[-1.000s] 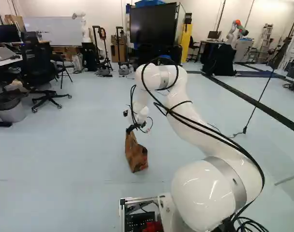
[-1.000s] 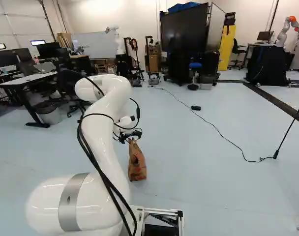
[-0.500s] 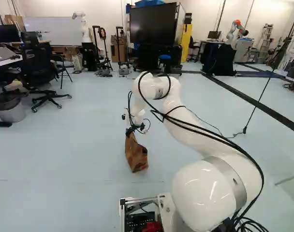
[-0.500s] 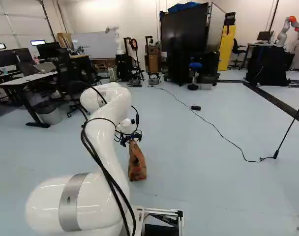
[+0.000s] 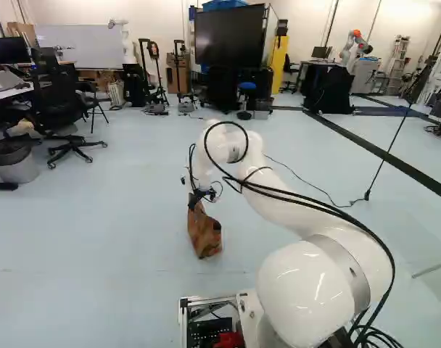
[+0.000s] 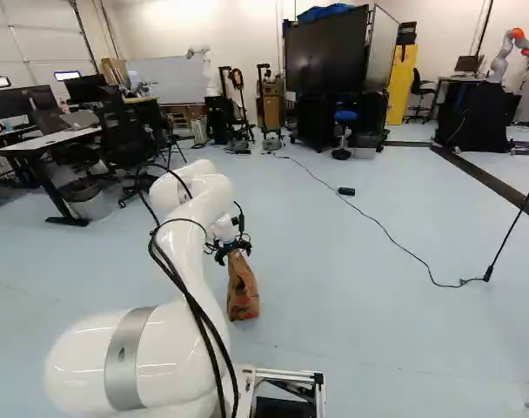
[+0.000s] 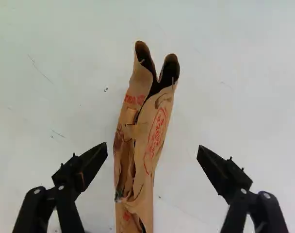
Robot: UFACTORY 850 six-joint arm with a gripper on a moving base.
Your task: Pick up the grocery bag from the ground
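"Walk me through the left base view, left to right."

"A trash bin (image 5: 16, 171) and a black office chair (image 5: 54, 94), both well apart from the bag. Behind them I see a whiteboard (image 5: 79, 47) and another robot (image 5: 128, 47)."

"And the bag itself?"

"The brown paper grocery bag (image 5: 204, 235) is upright on the floor (image 5: 97, 232), ahead of my base. My pincer (image 6: 233, 253) is at its upper part, fingers spread wide. In the wrist view the bag runs between them, with a gap either side."

"What's to the right?"

"Well beyond the bag, a big dark screen (image 5: 230, 36), with a blue stool (image 5: 246, 87) near its foot, then a yellow cabinet (image 5: 280, 64)."

"Anything blocking you?"

"My own white arm (image 5: 286, 199) hides a stretch of floor right of the bag. Past it I've got a second white robot (image 5: 347, 52) with an orange part, and a thin pole (image 5: 389, 148). In the right base view, a black cable (image 6: 405, 249) trails over the floor to the pole's foot."
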